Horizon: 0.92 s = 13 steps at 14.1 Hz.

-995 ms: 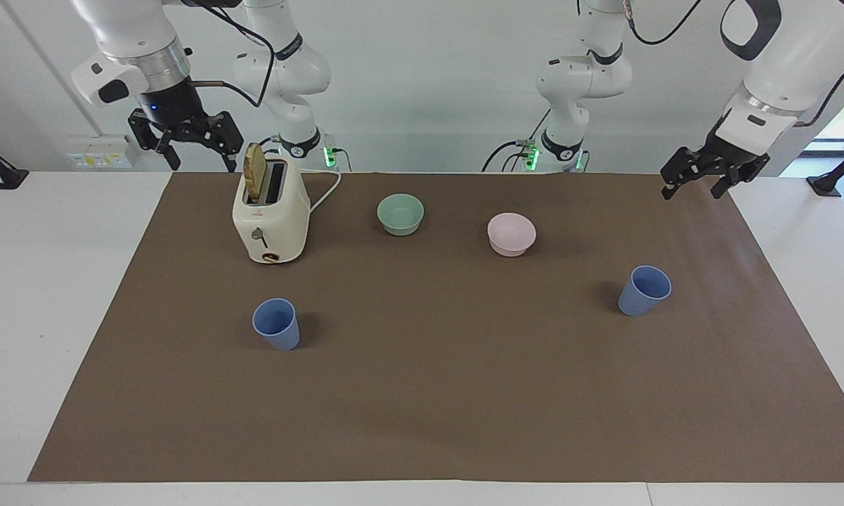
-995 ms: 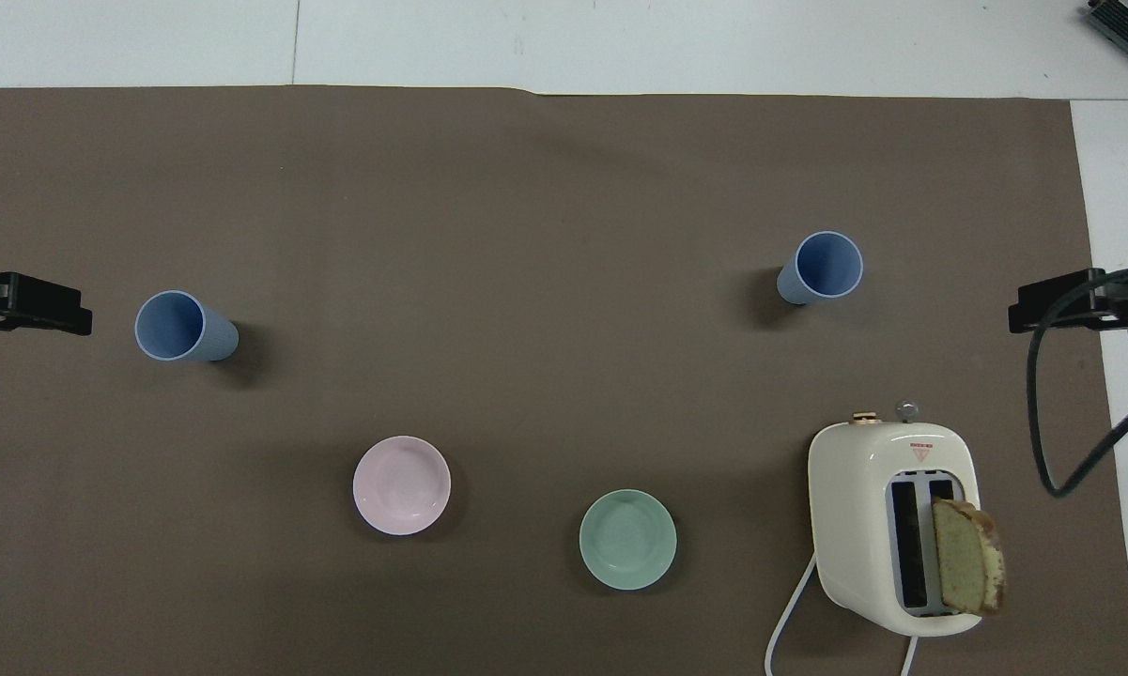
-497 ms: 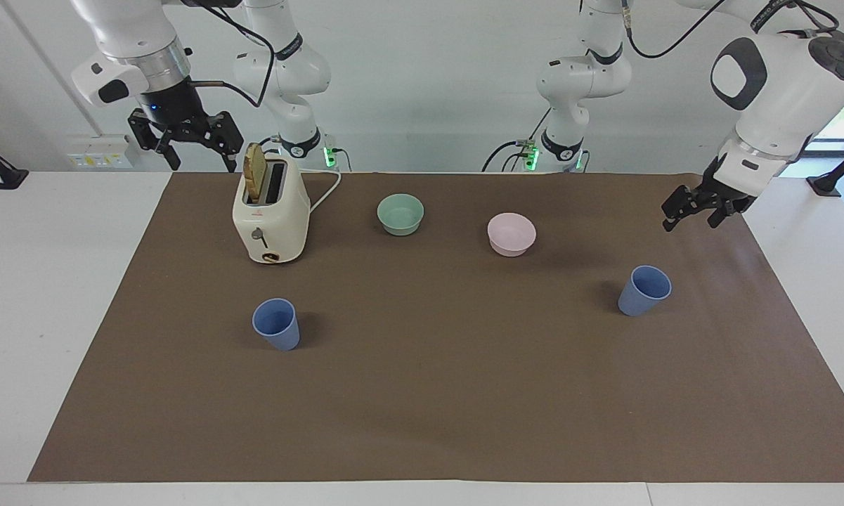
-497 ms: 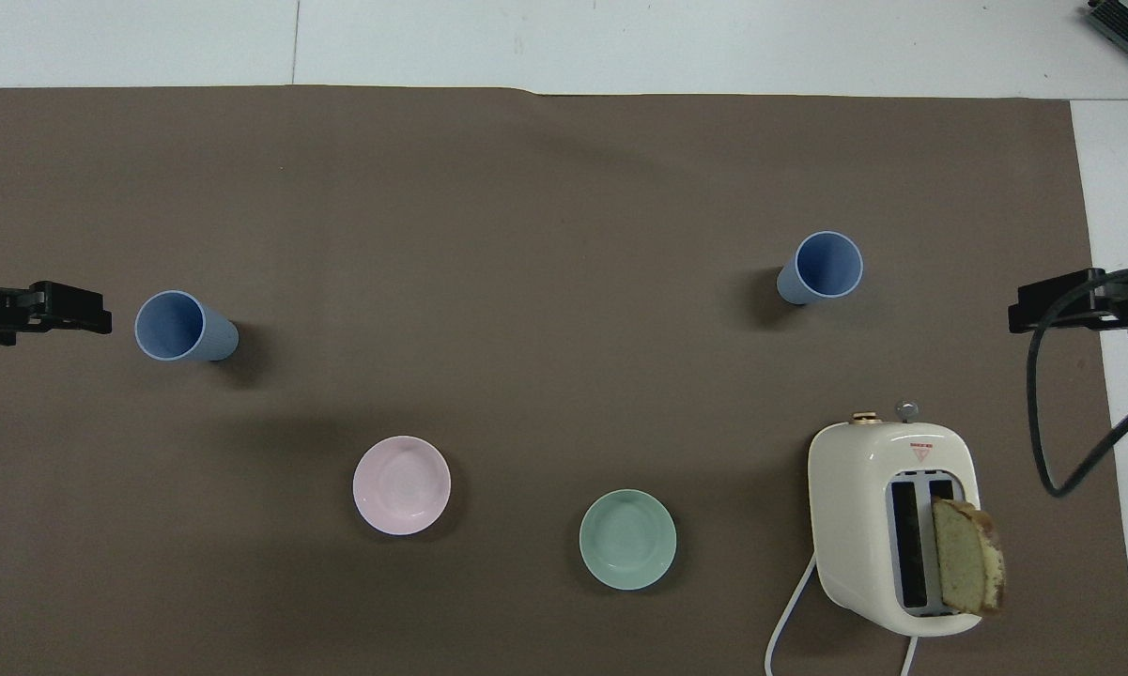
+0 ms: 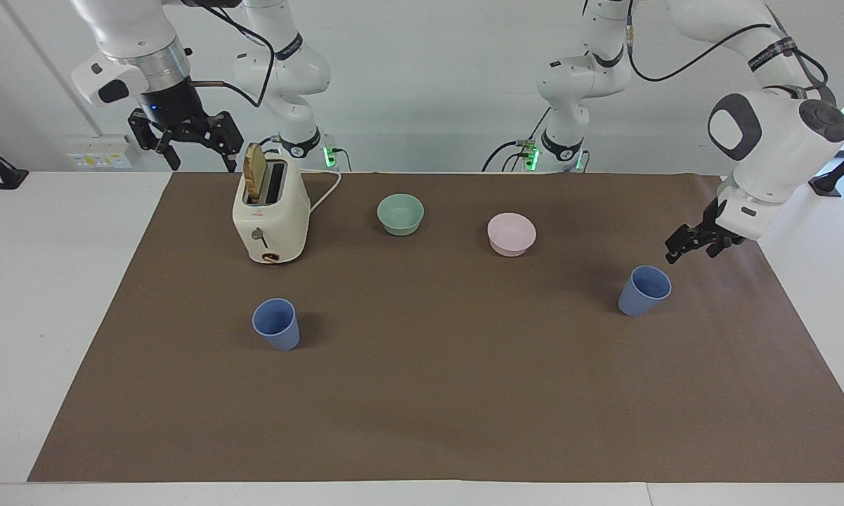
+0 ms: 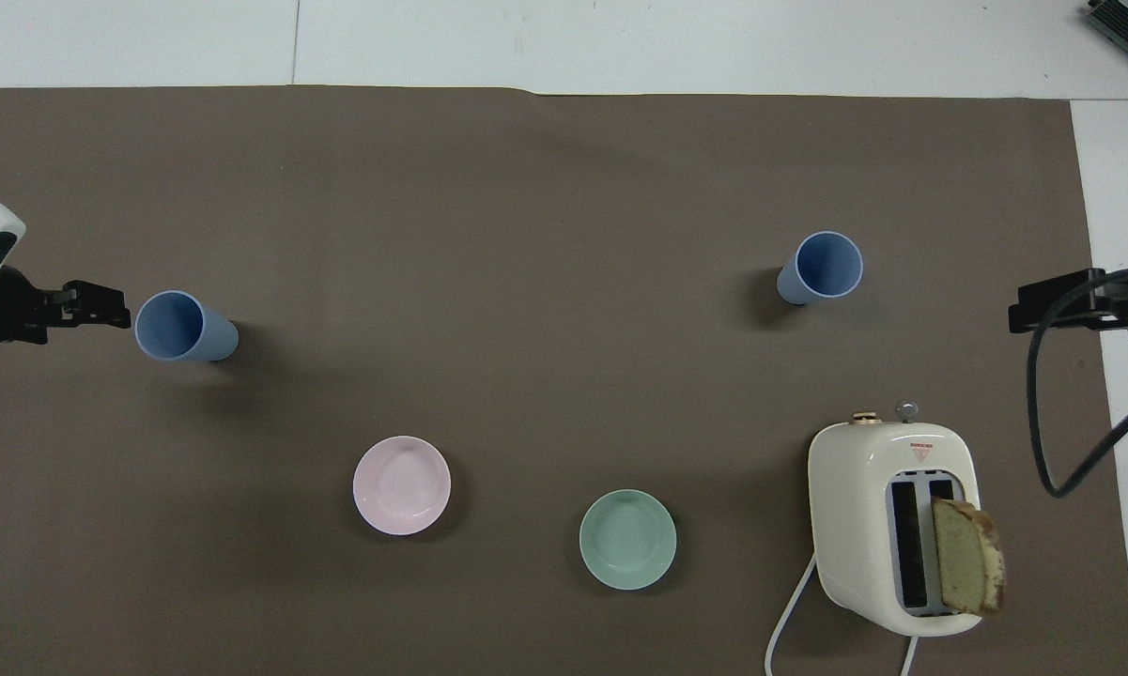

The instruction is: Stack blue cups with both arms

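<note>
Two blue cups stand upright and apart on the brown mat. One cup (image 5: pixel 644 290) (image 6: pixel 177 326) is toward the left arm's end of the table. My left gripper (image 5: pixel 689 254) (image 6: pixel 97 312) hangs open near it, higher than its rim, not touching, with nothing in it. The other cup (image 5: pixel 276 323) (image 6: pixel 824 267) stands toward the right arm's end, farther from the robots than the toaster. Well above the mat's edge by the toaster, my right gripper (image 5: pixel 202 162) (image 6: pixel 1052 308) waits, open and holding nothing.
A cream toaster (image 5: pixel 270 218) (image 6: pixel 888 526) holds a slice of bread (image 5: pixel 254 174), and its white cord runs toward the robots. A green bowl (image 5: pixel 400 213) (image 6: pixel 627 539) and a pink bowl (image 5: pixel 511 233) (image 6: pixel 401 484) sit between the cups and the robots.
My left arm has come down and in toward its blue cup, the gripper now near it, still higher than its rim. The right arm and all objects have stayed put.
</note>
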Each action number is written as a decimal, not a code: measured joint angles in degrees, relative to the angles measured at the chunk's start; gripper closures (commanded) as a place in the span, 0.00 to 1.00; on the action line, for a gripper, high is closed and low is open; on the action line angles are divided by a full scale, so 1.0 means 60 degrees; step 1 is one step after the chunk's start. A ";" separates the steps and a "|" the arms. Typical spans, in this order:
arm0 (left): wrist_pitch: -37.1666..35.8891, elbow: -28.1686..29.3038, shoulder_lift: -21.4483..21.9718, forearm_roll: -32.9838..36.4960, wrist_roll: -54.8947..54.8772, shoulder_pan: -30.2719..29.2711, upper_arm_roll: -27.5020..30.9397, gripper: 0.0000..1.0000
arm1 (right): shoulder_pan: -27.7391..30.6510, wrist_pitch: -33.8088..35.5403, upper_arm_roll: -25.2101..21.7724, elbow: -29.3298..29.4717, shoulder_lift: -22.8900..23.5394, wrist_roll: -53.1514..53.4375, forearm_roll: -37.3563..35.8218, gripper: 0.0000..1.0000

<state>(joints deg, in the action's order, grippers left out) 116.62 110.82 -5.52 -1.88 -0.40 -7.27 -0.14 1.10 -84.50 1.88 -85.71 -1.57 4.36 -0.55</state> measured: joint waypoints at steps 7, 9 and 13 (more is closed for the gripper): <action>0.1491 0.0458 -0.0762 -0.0347 0.0567 -0.0099 -0.0066 0.00 | 0.0000 0.0000 0.0000 0.0000 0.0000 0.0000 0.0000 0.00; 0.1491 0.0666 -0.0762 -0.0484 0.0615 -0.0098 -0.0095 0.12 | 0.0000 0.0000 0.0000 0.0000 0.0000 0.0000 0.0000 0.00; 0.1490 0.0778 -0.0760 -0.0810 0.0898 -0.0074 -0.0190 1.00 | 0.0000 0.0001 0.0000 0.0000 0.0000 0.0000 0.0000 0.00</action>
<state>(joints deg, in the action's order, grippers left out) 125.57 115.49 -10.08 -6.74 4.99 -7.71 -1.28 1.10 -84.50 1.88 -85.71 -1.57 4.36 -0.55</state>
